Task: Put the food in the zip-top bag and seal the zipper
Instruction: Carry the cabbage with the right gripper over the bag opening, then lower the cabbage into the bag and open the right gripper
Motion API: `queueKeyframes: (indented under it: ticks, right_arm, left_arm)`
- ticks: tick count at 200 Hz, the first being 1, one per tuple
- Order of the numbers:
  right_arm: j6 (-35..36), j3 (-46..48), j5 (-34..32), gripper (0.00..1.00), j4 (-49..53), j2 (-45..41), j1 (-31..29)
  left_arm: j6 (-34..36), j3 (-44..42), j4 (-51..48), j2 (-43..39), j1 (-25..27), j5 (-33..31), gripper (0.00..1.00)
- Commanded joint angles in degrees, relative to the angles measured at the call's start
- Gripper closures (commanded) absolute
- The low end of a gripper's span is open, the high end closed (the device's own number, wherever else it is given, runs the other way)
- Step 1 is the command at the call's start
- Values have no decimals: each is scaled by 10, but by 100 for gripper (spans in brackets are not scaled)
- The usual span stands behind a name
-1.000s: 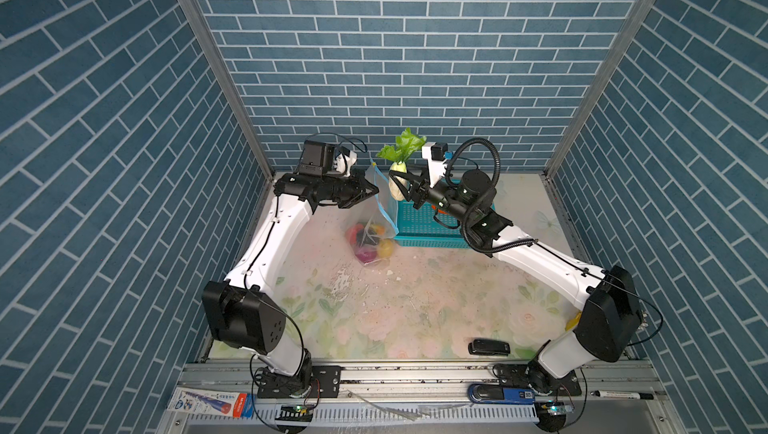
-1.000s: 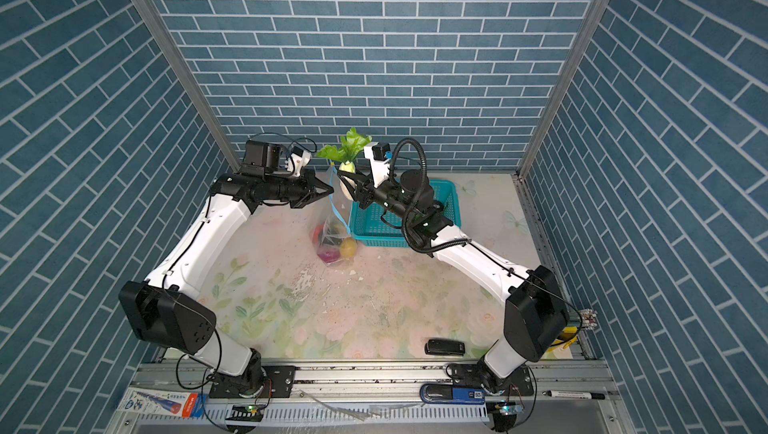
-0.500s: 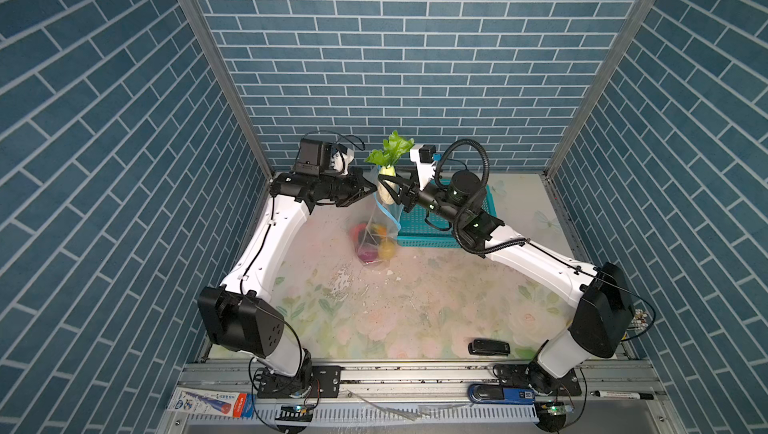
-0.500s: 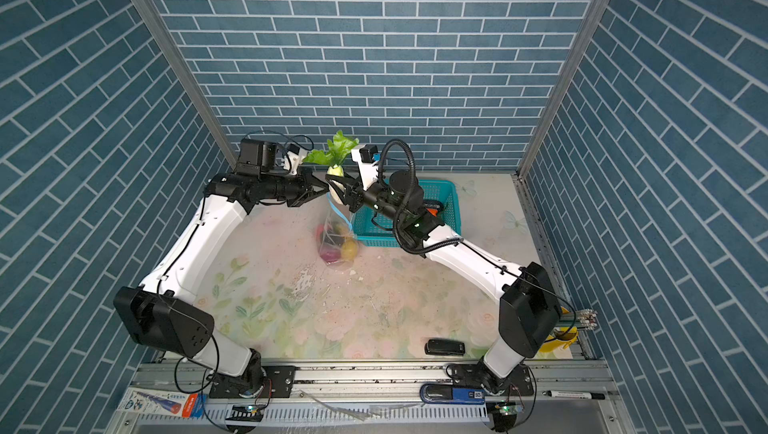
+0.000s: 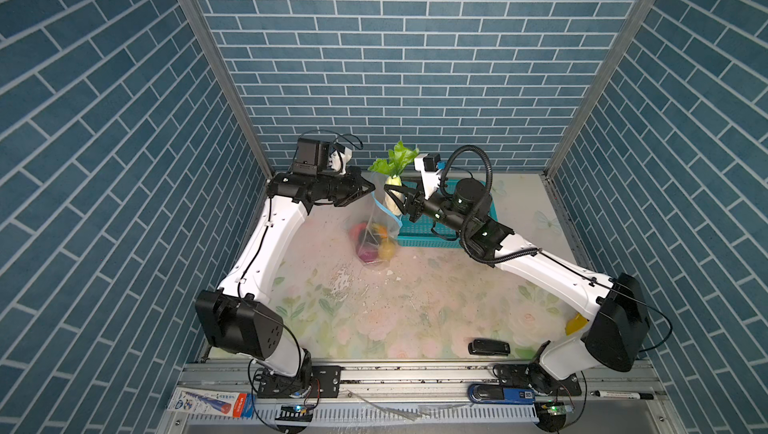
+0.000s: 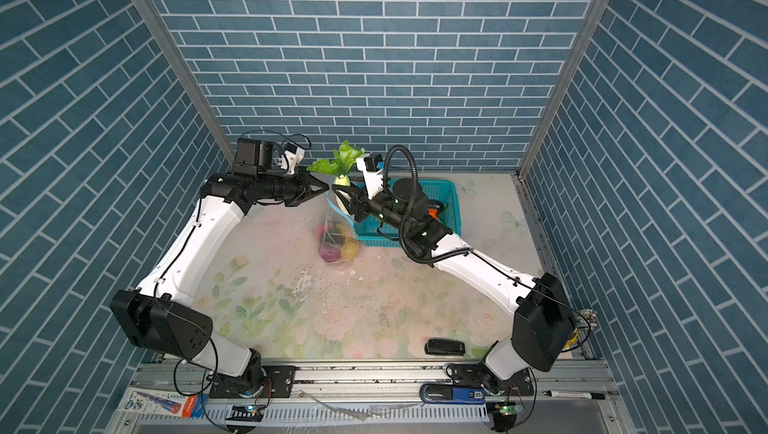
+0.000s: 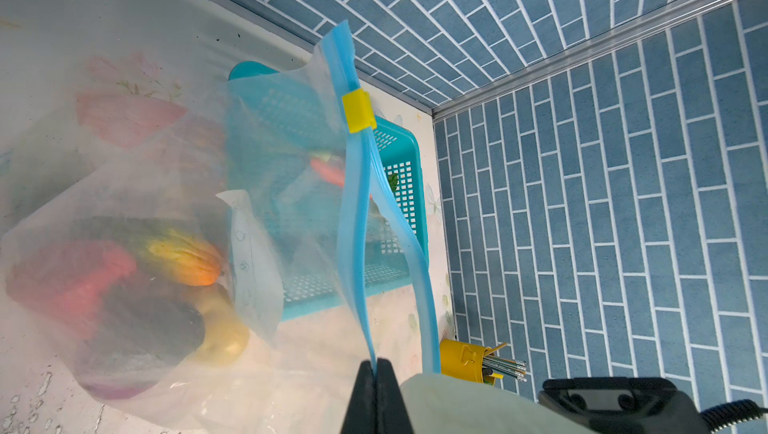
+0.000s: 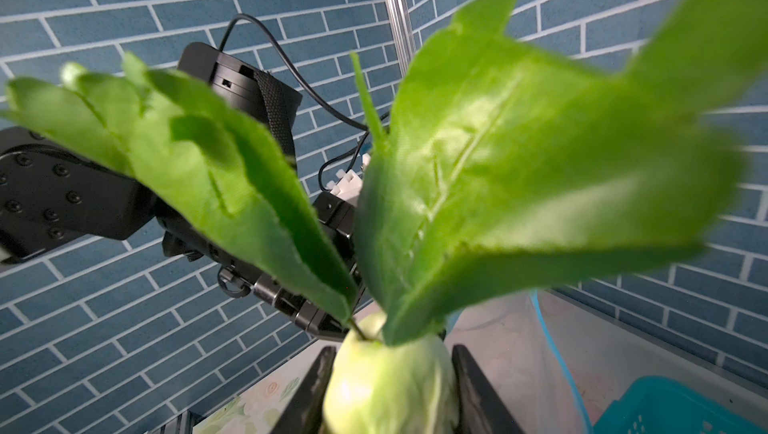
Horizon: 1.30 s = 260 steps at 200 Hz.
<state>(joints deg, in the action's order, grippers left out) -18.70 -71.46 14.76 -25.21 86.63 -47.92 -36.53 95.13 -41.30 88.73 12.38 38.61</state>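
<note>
Brick walls [image 5: 415, 58] back the counter [image 5: 415, 307]; left tool [image 7: 376, 378] pinches the zipper [image 7: 353, 224], hanging the bag [image 7: 137, 203] open below it for right tool's [image 8: 392, 394] clamped radish [image 5: 392, 184].

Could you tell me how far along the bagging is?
Done: several vegetables lie in the zip-top bag. In hand: left gripper pinches the zipper, holding the mouth up; right gripper holds the leafy vegetable beside it. Left: an orange piece in the basket, then sealing.

Robot lab cell: blue brick-print walls [image 5: 395, 58], aluminium rail [image 5: 415, 374], floral tabletop [image 5: 374, 311].
</note>
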Motion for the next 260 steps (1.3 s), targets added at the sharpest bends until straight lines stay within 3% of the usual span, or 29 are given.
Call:
queueKeyframes:
  ticks: [1,66,260]
  right_arm:
    - [-32,26,-4,81,-32,-17,-6]
    - [-28,65,-1,77,-107,-5,-14]
    - [-70,88,-2,63,-130,34,-16]
  left_arm:
    - [3,2,11,-20,-2,2,100]
    - [2,-6,14,-26,-2,1,100]
    - [4,-14,16,-32,-2,-1,100]
